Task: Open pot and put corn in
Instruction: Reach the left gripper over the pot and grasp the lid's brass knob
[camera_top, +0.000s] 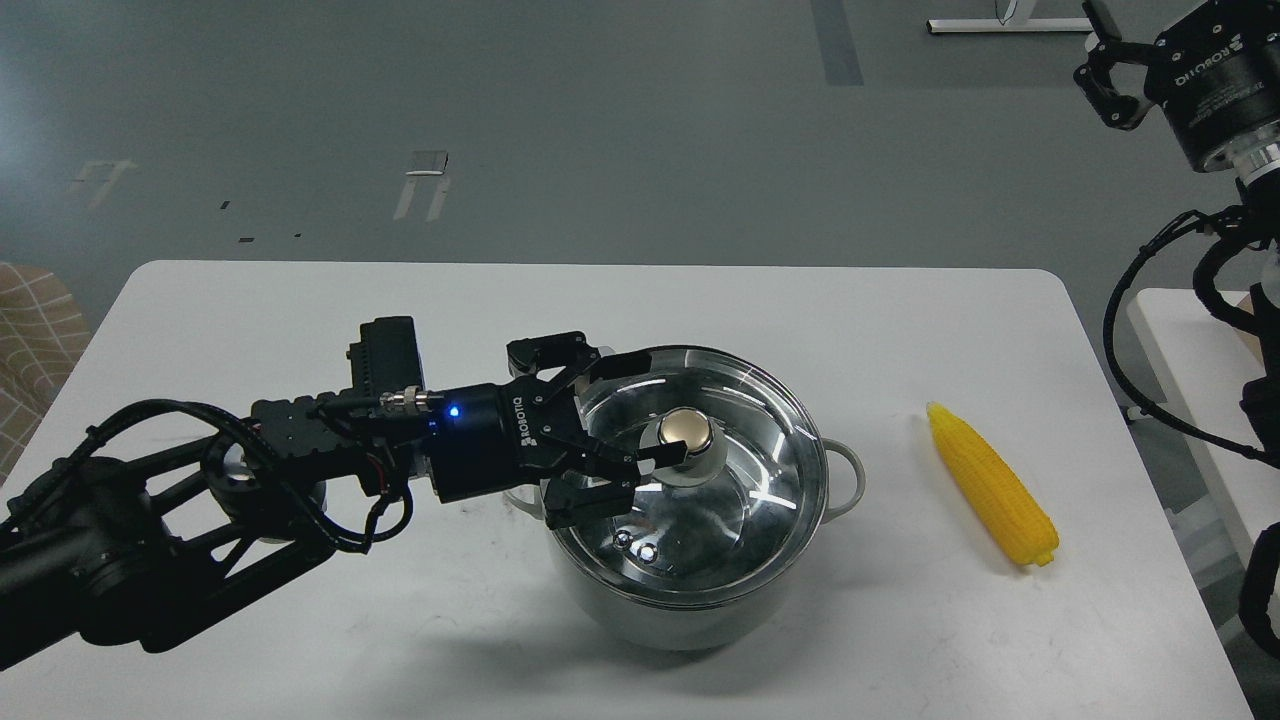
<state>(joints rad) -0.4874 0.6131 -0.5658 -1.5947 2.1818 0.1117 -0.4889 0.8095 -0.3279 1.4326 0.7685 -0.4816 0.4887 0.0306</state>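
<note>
The stainless-steel pot (665, 622) stands at the middle of the white table, covered by its round glass lid (745, 510) with a gold knob (687, 430). My left gripper (640, 412) lies low over the lid's left half, reaching in from the left. It is open, with one finger (652, 456) beside the knob's left side and the other at the lid's far-left rim. The yellow corn (990, 485) lies on the table to the right of the pot, untouched. My right gripper (1105, 70) is raised at the top right, far from both.
The white table (300, 320) has rounded corners, with its right edge just beyond the corn. A second white surface (1190, 340) stands to the right, with the right arm's cables hanging over it. Grey floor lies behind.
</note>
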